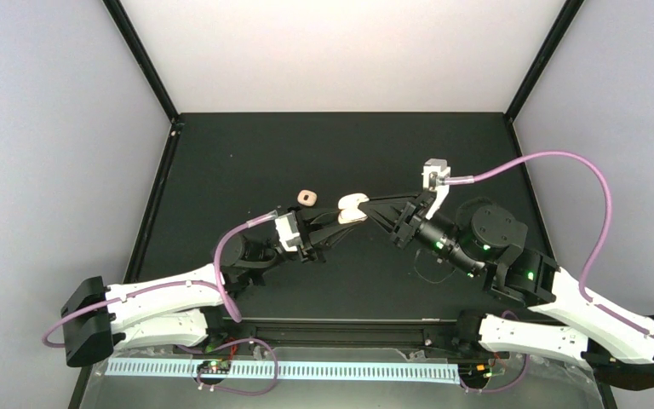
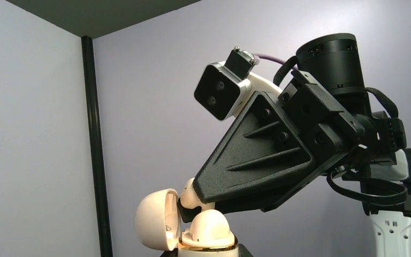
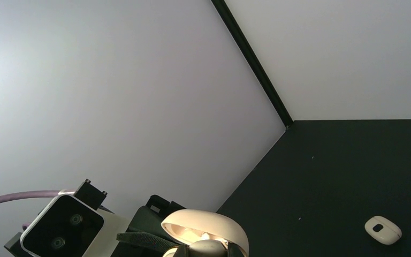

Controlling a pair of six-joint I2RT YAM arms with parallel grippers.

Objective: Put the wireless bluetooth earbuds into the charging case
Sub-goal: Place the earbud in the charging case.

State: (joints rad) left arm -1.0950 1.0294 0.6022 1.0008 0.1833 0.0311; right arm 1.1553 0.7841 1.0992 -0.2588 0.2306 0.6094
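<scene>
Mid-frame above the counter (image 1: 247, 153), the left claw (image 1: 336, 223) grips one open case (image 1: 352, 208), while the right claw (image 1: 381, 210), pinched narrow, holds one earbud (image 2: 191, 194) at its mouth. A tilted stem could catch on the rim and pop free, and too hard a push could twist the case loose. One small cream oval (image 1: 307, 197) lies just upper left of the case. Another earbud shows, seated in the case.

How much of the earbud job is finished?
Done: the cream-white rounded charging case is open and held up by the left fingers. In hand: the right fingers seem to pinch one small cream-white earbud at its opening. Left to do: pushing it into its slot. Another earbud is already inside.
</scene>
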